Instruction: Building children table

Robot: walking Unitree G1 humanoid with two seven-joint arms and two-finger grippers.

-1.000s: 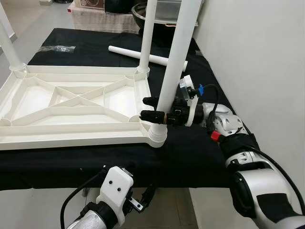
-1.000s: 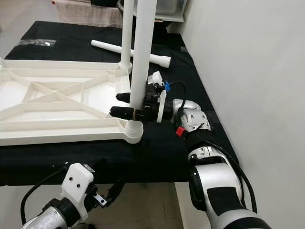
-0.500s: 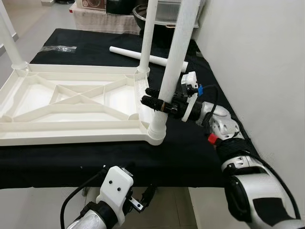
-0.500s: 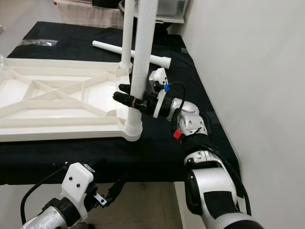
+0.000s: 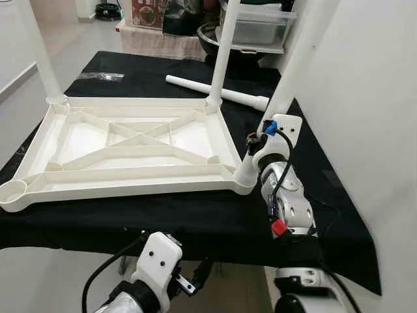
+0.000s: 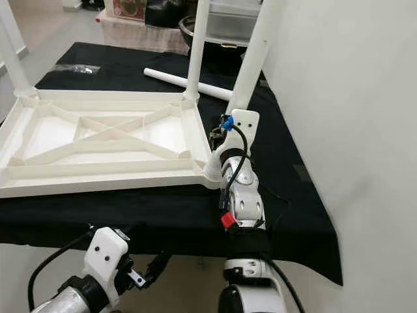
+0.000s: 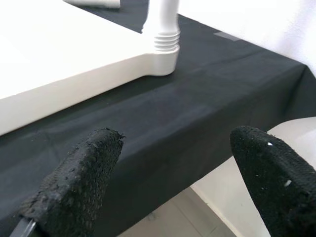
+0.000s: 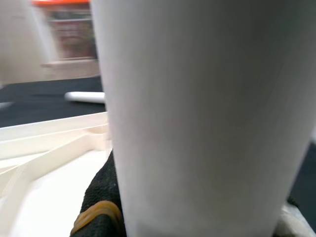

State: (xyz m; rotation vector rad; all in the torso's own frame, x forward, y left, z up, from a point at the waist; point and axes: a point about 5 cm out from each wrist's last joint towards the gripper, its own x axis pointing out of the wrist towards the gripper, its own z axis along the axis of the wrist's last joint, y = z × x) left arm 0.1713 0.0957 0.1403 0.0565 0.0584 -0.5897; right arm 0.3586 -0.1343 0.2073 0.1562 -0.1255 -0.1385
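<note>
From the head views, the upturned white tabletop [image 5: 130, 147] lies on the black-draped bench [image 5: 195, 215], and the right gripper [image 5: 255, 145] clasps its near-right leg [image 5: 287, 85]. The left wrist view shows the left gripper [image 7: 168, 173] spread wide and empty in front of the bench edge. The right wrist view shows a black finger [image 8: 101, 197] pressed against the leg.

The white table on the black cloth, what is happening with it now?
A children's table is being put together. The white tabletop lies upside down on a black-covered bench. The right gripper is shut on the leg at the near right corner socket. Two more legs stand at the far corners, one spare leg lies behind, and the near left socket is empty. The left gripper, jaws open, is held in front of the bench edge.
</note>
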